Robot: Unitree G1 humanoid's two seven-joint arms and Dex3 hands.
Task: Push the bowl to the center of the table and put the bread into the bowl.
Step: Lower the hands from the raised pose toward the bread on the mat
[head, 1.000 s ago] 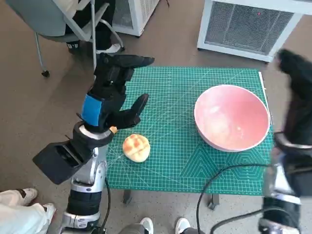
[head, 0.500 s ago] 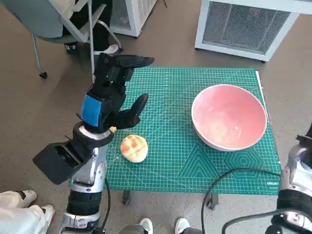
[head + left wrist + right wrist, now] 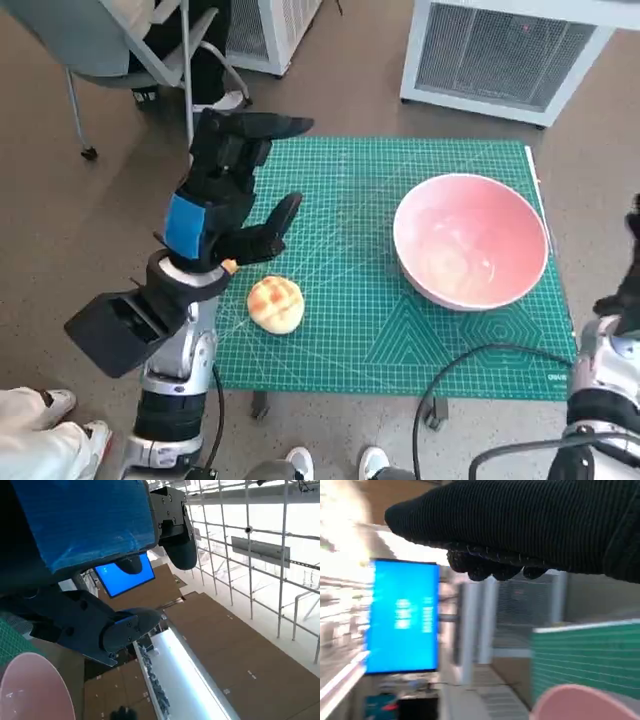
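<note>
A pink bowl (image 3: 470, 240) stands on the right side of the green mat (image 3: 350, 330) that covers the table; it also shows as the bowl (image 3: 25, 690) and the bowl (image 3: 580, 702) in the wrist views. A round golden bread (image 3: 276, 304) lies near the mat's front left. My left hand (image 3: 225, 190) hovers above the table's left edge, just behind the bread, fingers spread and holding nothing; the left hand (image 3: 85, 530) fills its own view. My right hand (image 3: 630, 260) is cut off at the right edge, beside the bowl; the right hand (image 3: 520, 525) shows only as a dark glove.
A grey chair (image 3: 120, 40) with a person's legs (image 3: 210, 60) stands behind the table's left corner. A white grilled unit (image 3: 510, 50) sits at the back right. A black cable (image 3: 450, 370) loops over the front edge. A person's shoes (image 3: 40, 420) are at the lower left.
My right hand, blurred beside the bowl a second ago, dropped almost out of sight and now shows a little more at the right edge. The picture shifted slightly; bowl, bread and left hand stay as before.
</note>
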